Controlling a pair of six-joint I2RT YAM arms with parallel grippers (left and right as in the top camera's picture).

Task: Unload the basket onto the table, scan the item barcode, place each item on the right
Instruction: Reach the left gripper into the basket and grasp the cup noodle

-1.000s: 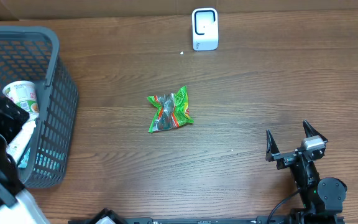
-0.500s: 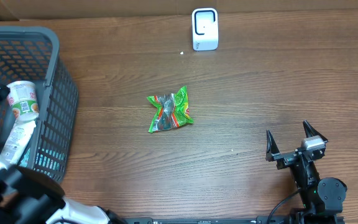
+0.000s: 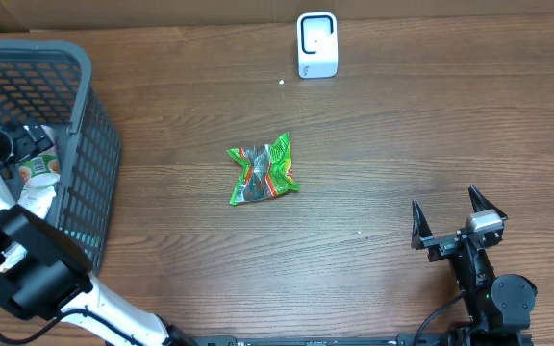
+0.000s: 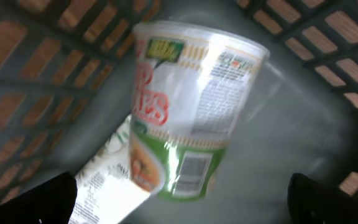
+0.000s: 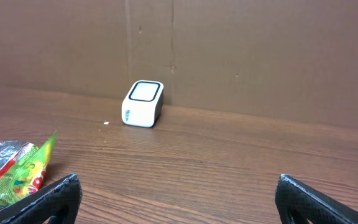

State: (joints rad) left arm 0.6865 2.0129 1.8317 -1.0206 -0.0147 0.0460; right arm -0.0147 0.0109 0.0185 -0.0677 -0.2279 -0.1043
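Note:
A cup of noodles [image 4: 191, 106], white and green with red lettering, lies on its side in the grey basket [image 3: 85, 144], its barcode [image 4: 191, 168] facing my left wrist camera. My left gripper [image 4: 179, 202] hovers open just above it, one finger either side and nothing between them. From overhead, the left gripper [image 3: 25, 144] reaches into the basket and partly covers the cup [image 3: 41, 171]. The white scanner [image 3: 316, 44] stands at the far edge of the table. My right gripper [image 3: 445, 205] rests open and empty at the front right.
A white printed packet [image 4: 104, 186] lies under the cup in the basket. A crumpled green snack bag [image 3: 263, 171] lies mid-table, left of the right gripper [image 5: 179, 196]. A cardboard wall stands behind the scanner [image 5: 143, 103].
My left arm has swung over the basket and lowered its gripper onto the cup of noodles, now partly covering it. The right arm, snack bag and scanner have not moved.

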